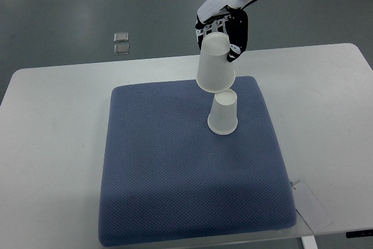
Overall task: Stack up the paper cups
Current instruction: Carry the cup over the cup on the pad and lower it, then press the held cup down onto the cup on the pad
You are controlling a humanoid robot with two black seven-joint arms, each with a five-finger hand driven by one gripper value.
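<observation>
Above the blue mat (175,173), the right hand (224,24) fingers grip a white, inverted paper cup (214,62) at twelve o'clock of another upside-down cup (223,113).

1. Surface (52,121): white, rounded corners, below the robot hand (224,33).
2. Blue pad (175,179): textured, lying directly on the surface, nearer the camera than the robot hand.
3. Inverted paper cup (223,114): resting on the pad, just below the robot hand.
4. White sheet (312,205): at the pad's near right corner.
</observation>
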